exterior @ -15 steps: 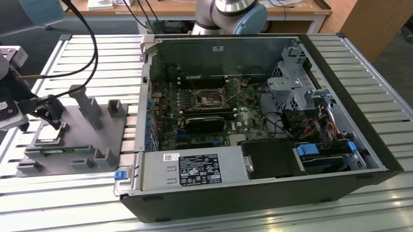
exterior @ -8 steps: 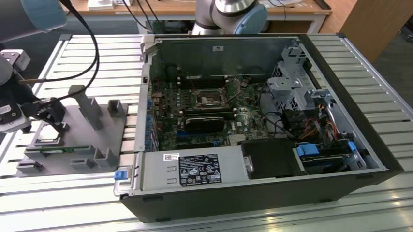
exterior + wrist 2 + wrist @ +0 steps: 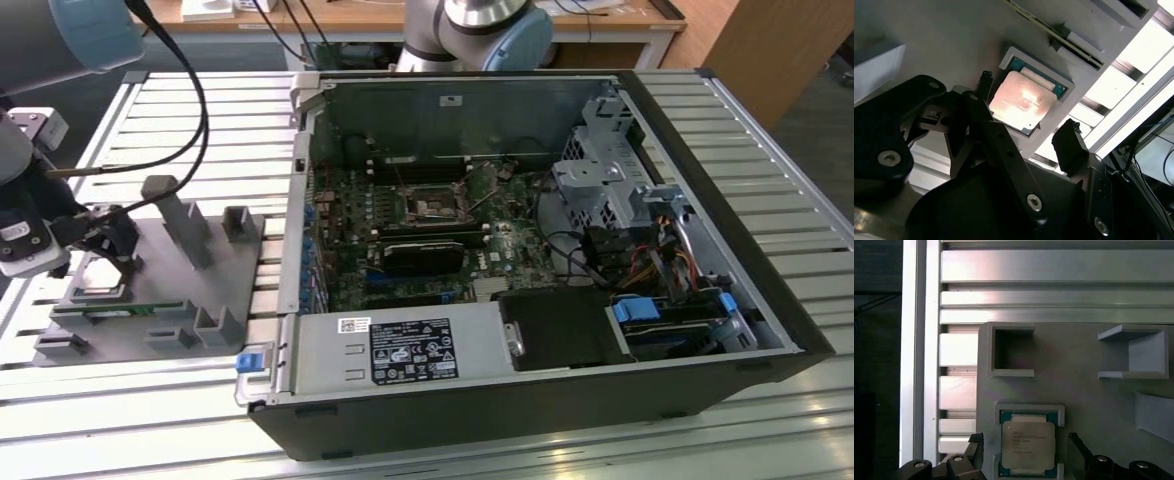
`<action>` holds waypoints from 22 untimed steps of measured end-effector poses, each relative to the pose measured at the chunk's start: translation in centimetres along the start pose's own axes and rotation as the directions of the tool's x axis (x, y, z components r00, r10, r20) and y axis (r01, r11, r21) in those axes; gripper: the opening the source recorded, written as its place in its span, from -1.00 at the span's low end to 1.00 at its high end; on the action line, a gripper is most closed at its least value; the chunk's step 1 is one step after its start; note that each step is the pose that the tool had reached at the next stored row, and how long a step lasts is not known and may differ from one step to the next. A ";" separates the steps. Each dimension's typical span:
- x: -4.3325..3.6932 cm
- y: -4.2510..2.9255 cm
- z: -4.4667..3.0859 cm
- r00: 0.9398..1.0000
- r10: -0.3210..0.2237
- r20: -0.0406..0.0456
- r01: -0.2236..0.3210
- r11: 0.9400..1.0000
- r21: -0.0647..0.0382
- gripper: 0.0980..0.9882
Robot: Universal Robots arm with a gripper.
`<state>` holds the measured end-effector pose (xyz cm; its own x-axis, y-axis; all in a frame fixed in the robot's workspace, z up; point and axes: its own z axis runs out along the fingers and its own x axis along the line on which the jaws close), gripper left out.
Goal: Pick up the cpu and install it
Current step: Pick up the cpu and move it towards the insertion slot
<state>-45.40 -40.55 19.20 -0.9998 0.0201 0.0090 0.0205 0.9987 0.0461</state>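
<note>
Well, the black two-fingered gripper (image 3: pixel 1025 442) hangs wide open, holding nothing, with one finger on each side of the small square silvery cpu (image 3: pixel 1028 449). The cpu lies flat, shiny top up, in a pocket of the grey plastic holder (image 3: pixel 1079 390), its slightly longer sides facing the fingers.

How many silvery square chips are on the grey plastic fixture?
1. The silvery square cpu chip sits in a square nest on the grey plastic fixture, the open tool straddling it. Others could be hidden beyond the frame.
</note>
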 end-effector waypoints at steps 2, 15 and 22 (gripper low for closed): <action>-0.01 -0.01 0.13 1.000 0.000 0.000 0.000 1.000 0.000 0.49; -0.08 -0.03 0.69 1.000 0.000 0.001 0.000 1.000 0.004 0.13; -0.13 -0.03 0.67 1.000 0.000 0.001 0.000 1.000 0.004 0.13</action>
<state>-45.28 -40.55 18.53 -0.9998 0.0201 0.0076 0.0204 0.9989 0.0421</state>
